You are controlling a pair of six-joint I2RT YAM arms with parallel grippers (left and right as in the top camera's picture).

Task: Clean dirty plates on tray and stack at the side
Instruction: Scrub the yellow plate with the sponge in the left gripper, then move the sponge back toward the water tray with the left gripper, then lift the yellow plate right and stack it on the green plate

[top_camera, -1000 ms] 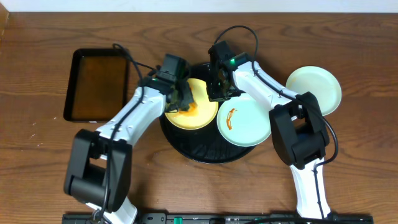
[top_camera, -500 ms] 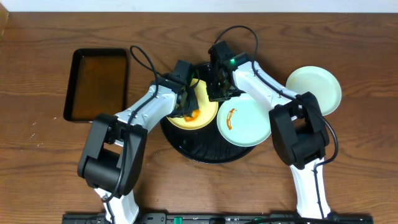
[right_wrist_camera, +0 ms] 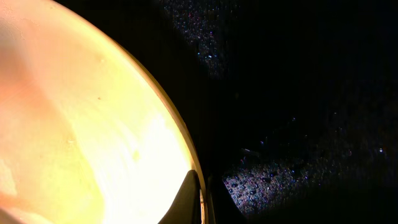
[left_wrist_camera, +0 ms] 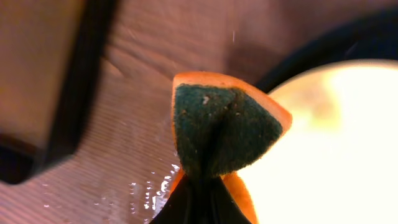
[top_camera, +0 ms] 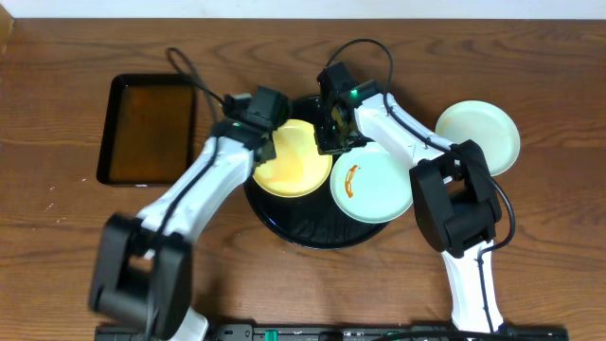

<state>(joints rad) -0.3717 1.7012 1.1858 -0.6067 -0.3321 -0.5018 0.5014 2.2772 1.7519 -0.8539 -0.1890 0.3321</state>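
The overhead view shows the yellow plate [top_camera: 295, 161] on the far-left part of the tray [top_camera: 312, 230]. The streaked mint plate [top_camera: 371, 185] is at the tray's right edge, and the unmarked mint plate [top_camera: 478, 135] is off the tray, farther right.

Only the left wrist view shows the left gripper [left_wrist_camera: 202, 186] clenched on a sponge [left_wrist_camera: 224, 124] at the yellow plate's left rim.

Only the right wrist view shows the right gripper [right_wrist_camera: 202, 196] pinching that plate's rim.

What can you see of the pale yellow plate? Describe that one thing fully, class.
The pale yellow plate is round, glossy and ceramic-looking, with a low rim and no clear sauce streak. It sits face up on the left part of the black tray. The right gripper pinches its rim, one finger each side. The left gripper holds a sponge at its left edge; contact cannot be told. A streaked mint plate lies alongside.
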